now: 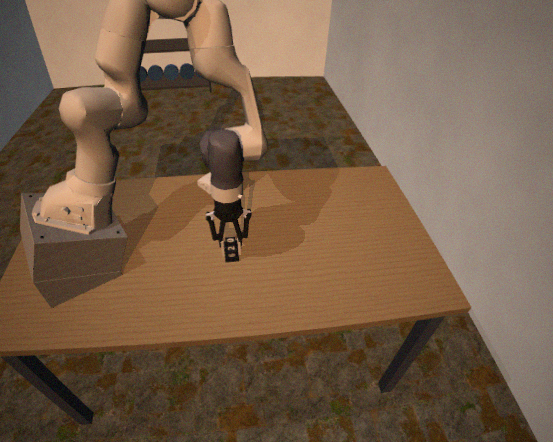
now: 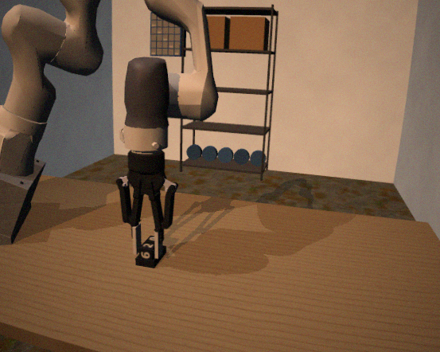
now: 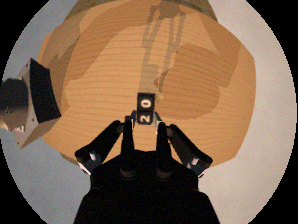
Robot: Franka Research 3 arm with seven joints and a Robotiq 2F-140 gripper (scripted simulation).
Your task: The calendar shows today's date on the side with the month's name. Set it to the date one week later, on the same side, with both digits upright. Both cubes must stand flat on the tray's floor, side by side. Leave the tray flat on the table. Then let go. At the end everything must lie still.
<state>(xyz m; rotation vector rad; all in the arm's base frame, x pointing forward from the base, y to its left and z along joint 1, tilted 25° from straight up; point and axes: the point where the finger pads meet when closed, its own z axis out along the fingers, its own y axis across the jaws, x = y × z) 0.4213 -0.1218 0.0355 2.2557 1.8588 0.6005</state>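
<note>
The calendar is a small black tray (image 1: 232, 259) (image 2: 149, 263) in the middle of the table, holding black cubes (image 1: 231, 251) (image 2: 146, 253) (image 3: 145, 103) with white digits. In the wrist view the upward faces read 2 and 0. In the exterior view a side face shows a 6 or a 9. My gripper (image 1: 230, 241) (image 2: 148, 244) (image 3: 144, 116) points straight down over the front end of the calendar. Its fingers are partly open and stand on either side of the cube there, low at cube height. I cannot see them pressing on it. The month's name is not readable.
The robot's grey base block (image 1: 72, 250) stands on the table's left rear. The wooden table (image 1: 332, 280) ends at edges to the front and right. A shelf rack (image 2: 232, 91) with boxes and blue balls stands on the floor behind.
</note>
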